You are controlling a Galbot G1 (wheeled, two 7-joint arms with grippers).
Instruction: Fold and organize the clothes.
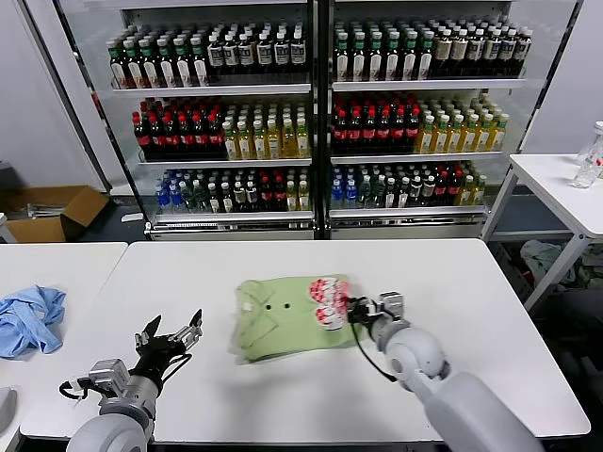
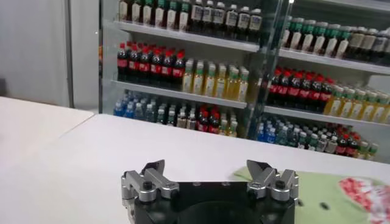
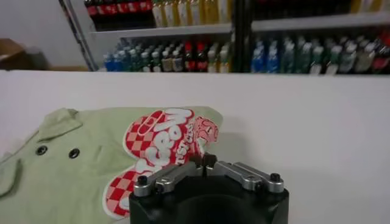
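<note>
The green shirt (image 1: pixel 292 318) lies already folded into a compact rectangle near the middle of the white bench (image 1: pixel 452 282), collar toward the robot's left, heart print (image 1: pixel 329 301) on top at its right end. The right gripper (image 1: pixel 359 311) sits at that right edge, fingers together; whether cloth is pinched between them is hard to tell, though the placement suits tugging the bundle straight. The left gripper (image 1: pixel 173 336) waits off the shirt's left side, fingers spread apart, touching nothing.
</note>
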